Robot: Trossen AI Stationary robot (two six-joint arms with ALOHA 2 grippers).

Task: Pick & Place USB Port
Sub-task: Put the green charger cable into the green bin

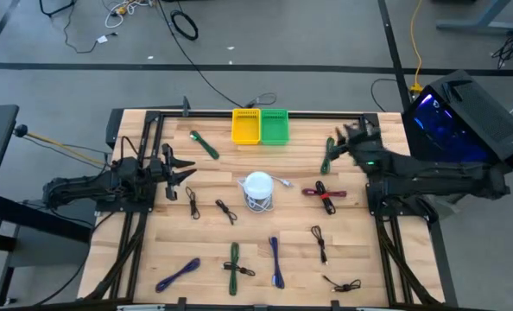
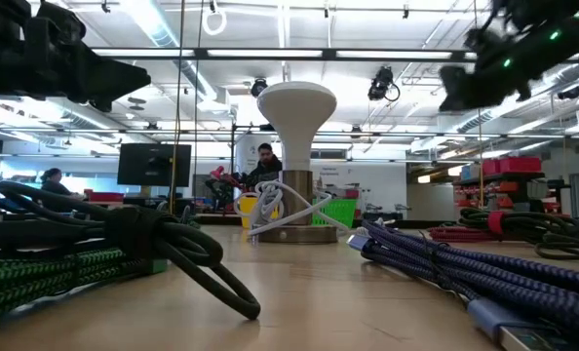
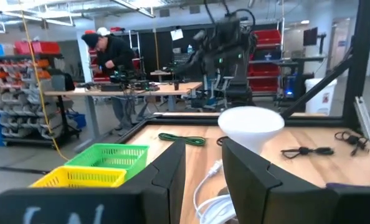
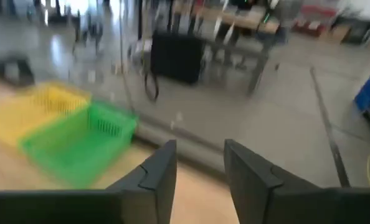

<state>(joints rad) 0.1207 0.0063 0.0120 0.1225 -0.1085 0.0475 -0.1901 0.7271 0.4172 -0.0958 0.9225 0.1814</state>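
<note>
Left wrist view: person [image 3: 113,53] beyond table.

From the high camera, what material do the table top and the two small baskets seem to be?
The table top looks like pale wood with a smooth finish: plank seams and grain show. The yellow basket and the green basket look like moulded plastic, judging by their bright even colour and slotted walls, seen in the left wrist view.

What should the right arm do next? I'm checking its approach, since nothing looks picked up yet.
Probably lower the right gripper toward the green cable lying just beside it. Its fingers are open and empty, held above the table's far right corner, facing the green basket and yellow basket. The left gripper waits, open, at the left side.
</note>
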